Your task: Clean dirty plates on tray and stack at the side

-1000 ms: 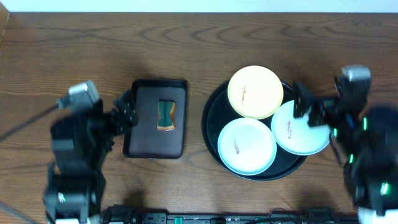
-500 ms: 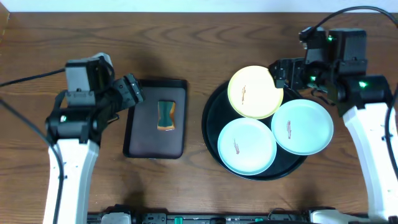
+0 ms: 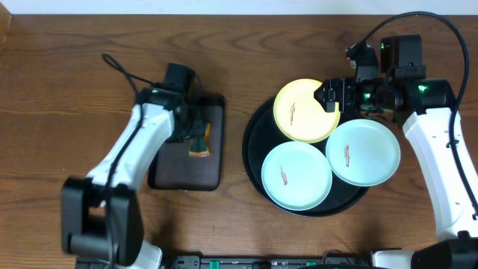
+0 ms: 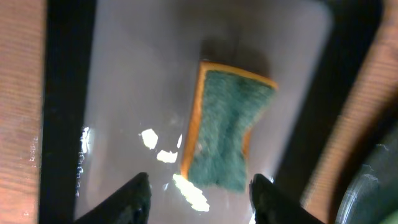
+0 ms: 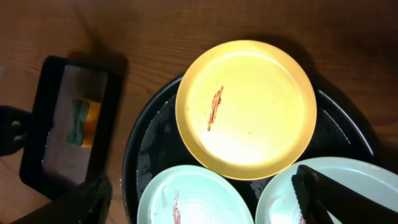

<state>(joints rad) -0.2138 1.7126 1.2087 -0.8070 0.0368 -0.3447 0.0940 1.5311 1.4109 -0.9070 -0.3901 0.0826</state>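
Hovering over yellow plate [image 3: 299,112] rim: right hand [image 3: 329,96] (fingers [image 5: 323,194] spread).

1. From overhead the light is even and fairly bright, falling from above. The brown wooden tabletop [image 3: 75,45] shows its grain crisply, and both arms throw only soft shadows.
2. The large round glossy black tray [image 3: 255,142] gives a faint sheen, no hard glare.
3. The left wrist view is soft and smeared, worst at its right edge. White glare patches sit on the floor of the small black rectangular tray [image 4: 118,74], beside the green-and-orange sponge [image 4: 227,127].
4. The dark fingers [image 4: 134,199] of the left gripper [image 4: 200,183] are out of focus.
5. In the right wrist view the pale yellow round plate [image 5: 249,106] washes out at its lower middle. The wood around it is dim, and the fingers [image 5: 323,193] of the right gripper [image 5: 202,177] are blurred silhouettes.
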